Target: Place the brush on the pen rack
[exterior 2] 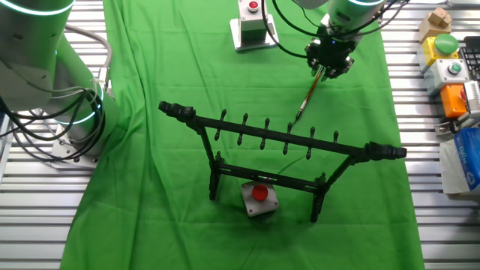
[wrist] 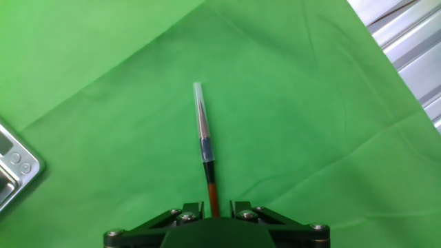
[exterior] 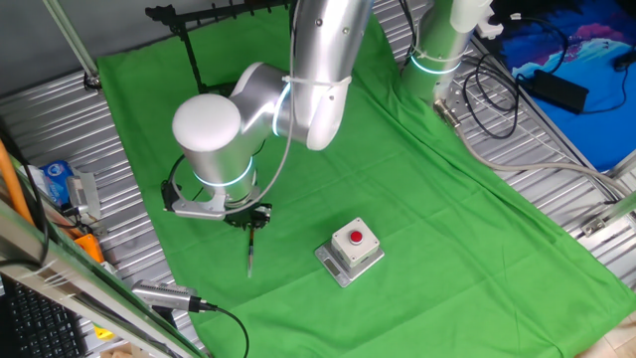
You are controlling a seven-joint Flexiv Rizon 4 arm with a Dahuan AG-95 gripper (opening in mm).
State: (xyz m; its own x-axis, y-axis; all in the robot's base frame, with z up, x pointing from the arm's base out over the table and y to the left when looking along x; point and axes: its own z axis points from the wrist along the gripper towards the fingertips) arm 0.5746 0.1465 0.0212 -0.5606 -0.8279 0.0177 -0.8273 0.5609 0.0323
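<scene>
- The claw [wrist: 212,207] is clamped on the brush [wrist: 204,148], its two fingers pressed against the reddish-brown shaft; the brush sticks out ahead of the fingers, tip end (under a clear cap) farthest from them
- In one fixed view the claw [exterior: 250,217] hangs over the green cloth [exterior: 417,199] on the desk, the brush [exterior: 251,249] pointing down toward it; whether the tip touches I cannot tell
- A grey box with red button [exterior: 351,248] sits near, to the side
- The pen rack [exterior 2: 279,148] stands upright well apart from the claw [exterior 2: 330,60]; a second red-button box [exterior 2: 259,198] lies between its legs
</scene>
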